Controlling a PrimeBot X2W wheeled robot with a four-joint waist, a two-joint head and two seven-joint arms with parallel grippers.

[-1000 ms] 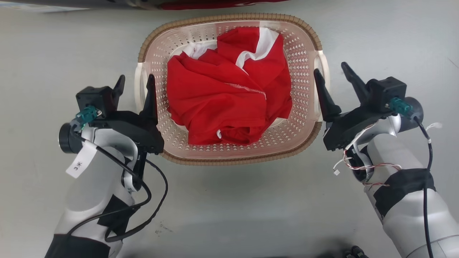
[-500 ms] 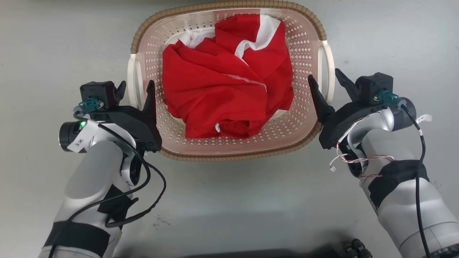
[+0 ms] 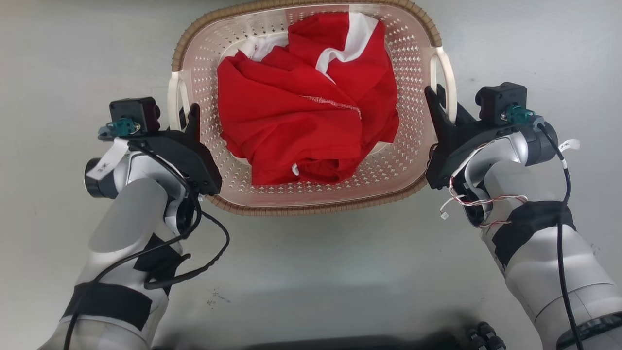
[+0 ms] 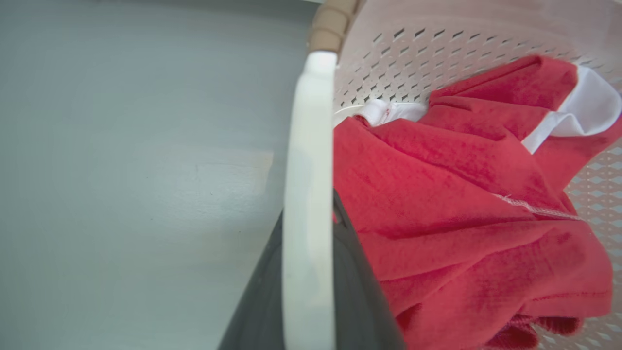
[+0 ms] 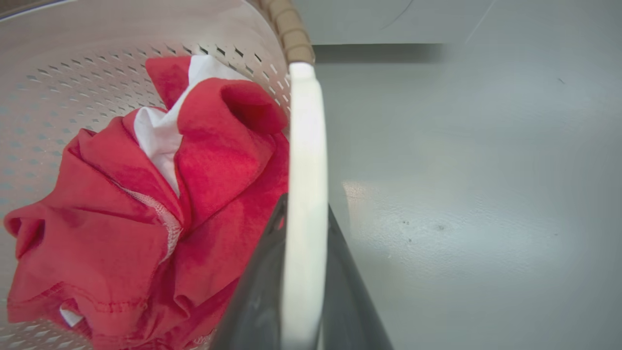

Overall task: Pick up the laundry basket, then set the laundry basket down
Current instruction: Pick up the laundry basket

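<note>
Two grippers, one per side loop, at the grasp stage of the pick-up. The laundry basket (image 3: pixel 301 210) lies straight ahead of me on the grey floor (image 3: pixel 311 277), between my forearms, with a crumpled red and white garment (image 3: pixel 301 121) heaped inside. Whether its base has left the floor I cannot tell.

Left side: my left gripper (image 3: pixel 187 114) is pinched on the near end of the left handle (image 3: pixel 172 97). In the left wrist view the white strap (image 4: pixel 308 194) runs up between my two dark fingers (image 4: pixel 357 301), which press against it on both flanks.

Right side: my right gripper (image 3: pixel 437 99) is clamped in the same way on the near end of the right handle (image 3: pixel 449 73). In the right wrist view the strap (image 5: pixel 303 194) is likewise sandwiched between the dark fingers (image 5: pixel 252 301).

Step in hand, as I judge it: both grips are seated, so the lift comes next. That move calls for raising both arms together at an even rate, keeping the brown rim level so the garment does not slide and neither thin loop twists out of its pinch. The set-down follows afterwards.
</note>
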